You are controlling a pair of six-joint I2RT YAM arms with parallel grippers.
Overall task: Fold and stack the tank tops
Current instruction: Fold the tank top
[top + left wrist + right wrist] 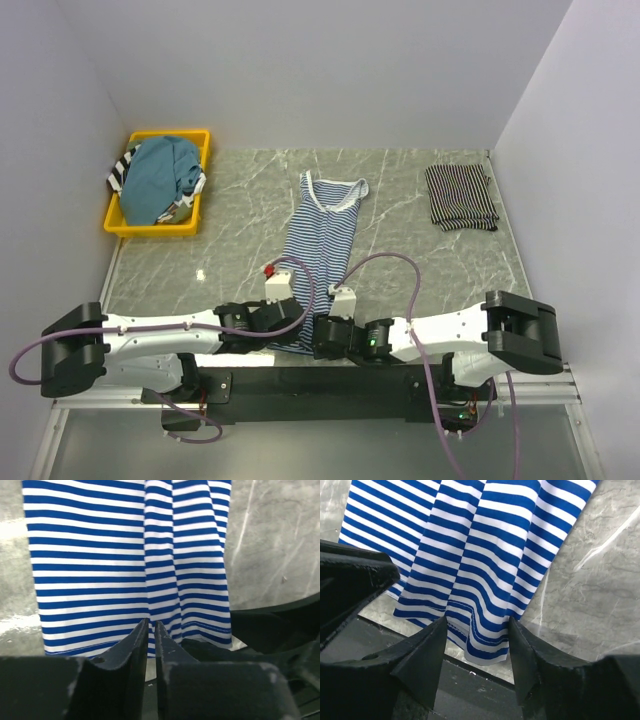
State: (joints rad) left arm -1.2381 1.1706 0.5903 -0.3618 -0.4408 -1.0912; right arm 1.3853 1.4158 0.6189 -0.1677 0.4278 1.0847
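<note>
A blue-and-white striped tank top (325,235) lies lengthwise in the middle of the table, neck far, hem at the near edge. My left gripper (296,322) is at the hem; in the left wrist view its jaws (151,625) are closed to a thin slit on the hem of the top (125,555), with a crease running up from the tips. My right gripper (320,337) is beside it on the right. It is open (477,625), and its fingers straddle the top's near right hem corner (485,645). A black, white-striped top (460,197) lies folded at the back right.
A yellow bin (120,226) at the back left holds a teal top (160,178) and other striped fabric. The black base strip (300,378) runs along the table's near edge just below the hem. Grey walls close in the left, far and right sides.
</note>
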